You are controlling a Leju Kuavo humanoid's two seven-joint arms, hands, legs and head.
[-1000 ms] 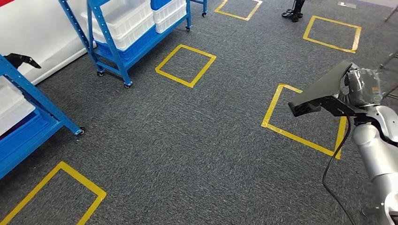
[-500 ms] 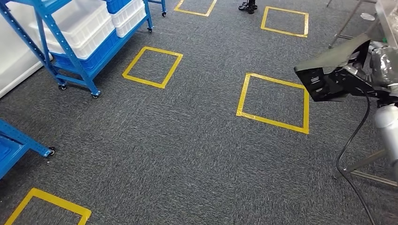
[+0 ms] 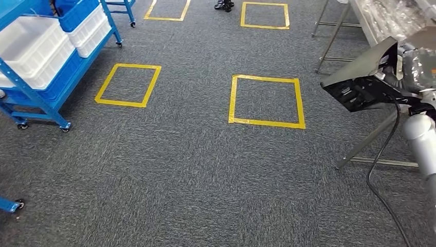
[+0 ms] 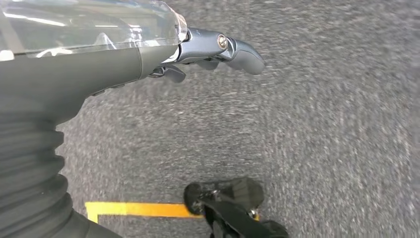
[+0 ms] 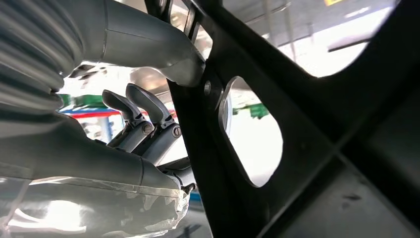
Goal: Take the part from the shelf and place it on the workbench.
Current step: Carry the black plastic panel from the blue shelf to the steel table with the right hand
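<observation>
part (image 3: pixel 360 82) (black, angular) held in right hand (image 3: pixel 419 69); workbench (image 3: pixel 391 20) beside

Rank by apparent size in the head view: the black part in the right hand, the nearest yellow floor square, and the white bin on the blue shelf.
1. Yellow floor square.
2. and 3. Black part and white bin look alike; the part is much nearer the camera and the bin is cut off by the edge, so no ranking.

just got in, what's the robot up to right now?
It's carrying the black part in its right hand over grey carpet marked with yellow tape squares. The blue shelf with white bins is off to its left, and a metal-legged workbench is ahead on its right. The part isn't set down yet. The left hand holds nothing.
</observation>
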